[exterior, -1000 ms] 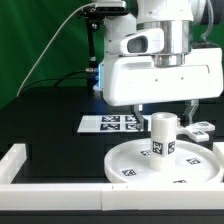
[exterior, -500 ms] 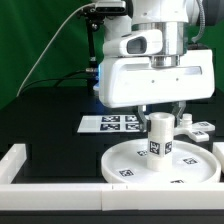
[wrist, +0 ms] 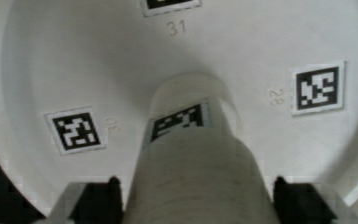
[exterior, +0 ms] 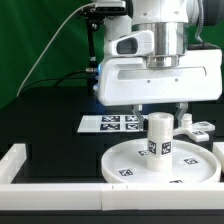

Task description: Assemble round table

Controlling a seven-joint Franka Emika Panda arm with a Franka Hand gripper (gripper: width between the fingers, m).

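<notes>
The white round disc (exterior: 130, 158) lies on the black table at the front of the exterior view's right. The short cylindrical leg (exterior: 160, 135) stands upright on its centre, tag facing front. My gripper (exterior: 161, 113) hangs right over the leg's top, one finger on each side. In the wrist view the leg (wrist: 202, 150) runs between my dark fingers (wrist: 98, 198), and my gripper (wrist: 195, 203) is closed on it. The disc (wrist: 51, 70) fills that view. A small white part, the foot (exterior: 199, 127), lies behind the disc, partly hidden.
The marker board (exterior: 108, 123) lies flat just behind the disc. A long white rail (exterior: 55, 192) runs along the front, and another (exterior: 12, 158) up the exterior view's left. A black cable hangs at the back against the green backdrop.
The hand has shifted a little towards the exterior view's left above the leg. The leg and disc have also moved slightly left.
</notes>
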